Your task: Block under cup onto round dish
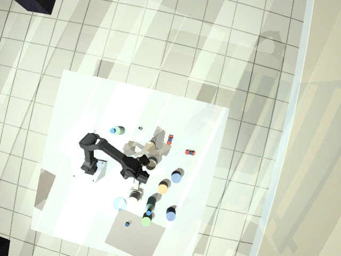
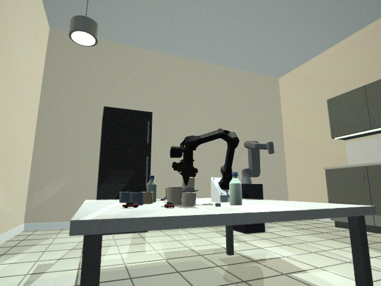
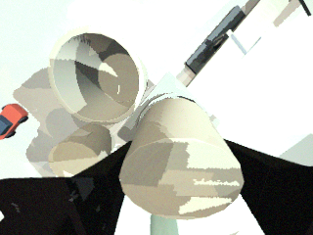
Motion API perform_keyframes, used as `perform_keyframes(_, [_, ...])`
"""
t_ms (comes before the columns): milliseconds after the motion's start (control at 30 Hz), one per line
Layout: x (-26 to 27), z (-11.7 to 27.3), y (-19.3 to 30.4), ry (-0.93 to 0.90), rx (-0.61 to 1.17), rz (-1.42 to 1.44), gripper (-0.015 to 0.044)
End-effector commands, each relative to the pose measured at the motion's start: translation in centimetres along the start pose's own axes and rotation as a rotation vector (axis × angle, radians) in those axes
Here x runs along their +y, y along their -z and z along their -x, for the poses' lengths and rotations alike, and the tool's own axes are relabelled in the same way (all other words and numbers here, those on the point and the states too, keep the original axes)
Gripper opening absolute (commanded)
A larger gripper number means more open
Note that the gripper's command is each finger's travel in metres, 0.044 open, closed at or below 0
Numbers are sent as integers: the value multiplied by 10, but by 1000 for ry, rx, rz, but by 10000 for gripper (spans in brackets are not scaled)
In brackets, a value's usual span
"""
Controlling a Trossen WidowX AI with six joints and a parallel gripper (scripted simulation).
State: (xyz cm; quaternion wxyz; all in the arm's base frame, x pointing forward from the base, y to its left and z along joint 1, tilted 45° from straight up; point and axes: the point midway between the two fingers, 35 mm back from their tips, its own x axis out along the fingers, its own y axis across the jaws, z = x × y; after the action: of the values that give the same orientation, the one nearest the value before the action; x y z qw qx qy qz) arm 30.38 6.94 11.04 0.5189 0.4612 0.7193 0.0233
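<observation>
Cup (image 1: 134, 197) (image 2: 191, 182) (image 3: 181, 171) looks stiff, probably light, maybe slippery; the tool (image 1: 135, 191) (image 2: 188, 183) (image 3: 174, 143) is clamped on it; opposite side walls seem the best hold imo.

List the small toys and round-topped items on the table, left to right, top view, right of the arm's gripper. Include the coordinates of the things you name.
Green cup (image 1: 146, 221), orange cup (image 1: 162, 189), red toy car (image 1: 189, 152), two blue cups, another red toy car.
</observation>
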Motion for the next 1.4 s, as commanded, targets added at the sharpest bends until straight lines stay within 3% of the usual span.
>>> perform_keyframes(0, [6, 9, -1, -20, -6, 13, 0])
perform_keyframes(1367, [2, 61, 4, -23, 0, 13, 0])
